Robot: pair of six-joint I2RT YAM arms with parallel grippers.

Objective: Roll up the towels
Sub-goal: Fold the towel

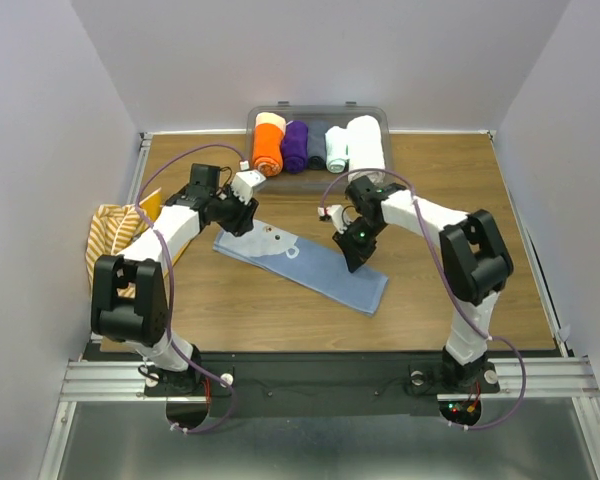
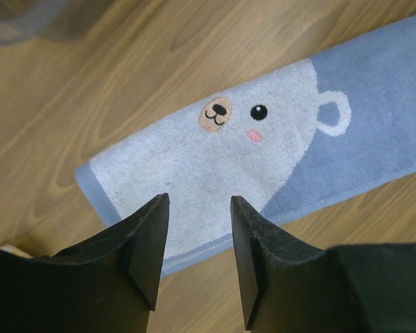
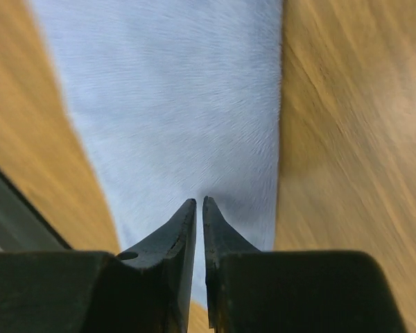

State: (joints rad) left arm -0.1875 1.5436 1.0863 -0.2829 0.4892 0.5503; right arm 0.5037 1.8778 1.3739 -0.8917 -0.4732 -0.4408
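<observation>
Left wrist: pale blue towel (image 2: 364, 118), bear-face print (image 2: 230, 128), under parted left pincer (image 2: 199, 200).

blue towel (image 2: 194, 166): nappy terry cloth | table (image 2: 55, 104): smooth grained wood (slight sheen)

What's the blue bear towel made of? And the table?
The blue towel looks like soft terry cloth, probably cotton: its surface is fuzzy and matte. The table looks like wood or wood-look laminate: brown grain lines, slightly shiny.

A pale blue towel (image 1: 310, 268) lies flat in the middle of the wooden table (image 1: 460, 190). A striped yellow towel (image 1: 115, 235) lies bunched at the left edge. A clear bin (image 1: 320, 109) stands at the far edge.
</observation>
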